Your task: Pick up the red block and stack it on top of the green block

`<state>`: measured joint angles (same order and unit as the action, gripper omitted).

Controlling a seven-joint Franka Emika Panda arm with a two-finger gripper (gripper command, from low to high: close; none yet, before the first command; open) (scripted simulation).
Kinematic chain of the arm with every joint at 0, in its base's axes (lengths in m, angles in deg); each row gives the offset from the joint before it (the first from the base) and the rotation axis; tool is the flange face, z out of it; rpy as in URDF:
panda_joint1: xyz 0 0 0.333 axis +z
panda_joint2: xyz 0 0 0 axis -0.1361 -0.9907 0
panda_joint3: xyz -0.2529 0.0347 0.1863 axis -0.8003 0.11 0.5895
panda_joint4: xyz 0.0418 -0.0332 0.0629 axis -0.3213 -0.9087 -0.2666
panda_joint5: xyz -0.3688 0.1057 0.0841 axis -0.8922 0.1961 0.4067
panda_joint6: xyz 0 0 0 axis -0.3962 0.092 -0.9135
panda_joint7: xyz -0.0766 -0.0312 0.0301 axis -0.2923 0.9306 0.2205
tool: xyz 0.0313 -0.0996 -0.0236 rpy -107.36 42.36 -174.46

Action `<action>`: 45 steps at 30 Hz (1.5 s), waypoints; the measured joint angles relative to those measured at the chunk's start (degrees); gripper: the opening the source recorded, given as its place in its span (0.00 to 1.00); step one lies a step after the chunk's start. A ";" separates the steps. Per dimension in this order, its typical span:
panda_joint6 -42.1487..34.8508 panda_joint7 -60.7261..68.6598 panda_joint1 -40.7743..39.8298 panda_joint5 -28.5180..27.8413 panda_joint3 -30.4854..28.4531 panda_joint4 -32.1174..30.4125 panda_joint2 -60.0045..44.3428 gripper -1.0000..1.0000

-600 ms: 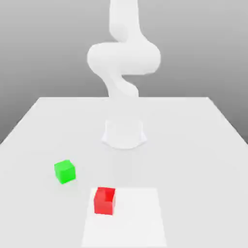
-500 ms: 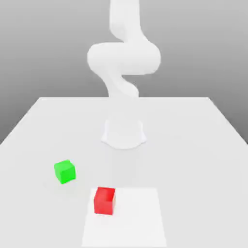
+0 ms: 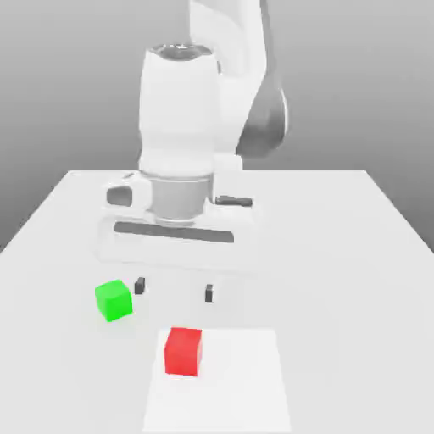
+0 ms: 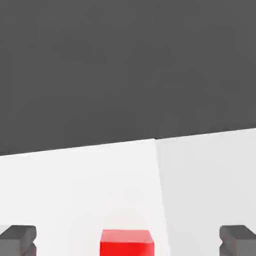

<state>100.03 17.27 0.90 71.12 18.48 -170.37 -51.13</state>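
A white worktop carries a brighter white square patch near its front edge, against a grey backdrop.

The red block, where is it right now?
In the exterior view the red block sits on the table, near the front, to the right of the green block and closer to the camera.

The red block is sitting flat and upright in the lower middle of the exterior view, its bright matte faces showing a top and a front. The green block is resting flat up and to its left, well apart from it, turned slightly so two side faces are showing.
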 joint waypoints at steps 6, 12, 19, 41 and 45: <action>9.78 1.86 -0.51 2.68 0.64 -0.46 -12.12 0.50; 13.06 1.80 -0.50 2.55 0.63 0.03 -15.99 0.00; 7.46 1.70 -0.79 2.49 0.88 -0.88 -9.42 0.00; -2.58 -40.31 -26.16 -3.50 -7.00 -15.50 15.26 0.00; 4.74 -39.96 -25.42 -2.16 -7.75 -15.38 7.82 0.00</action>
<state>104.77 -22.69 -24.52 68.95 10.74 -185.75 -43.32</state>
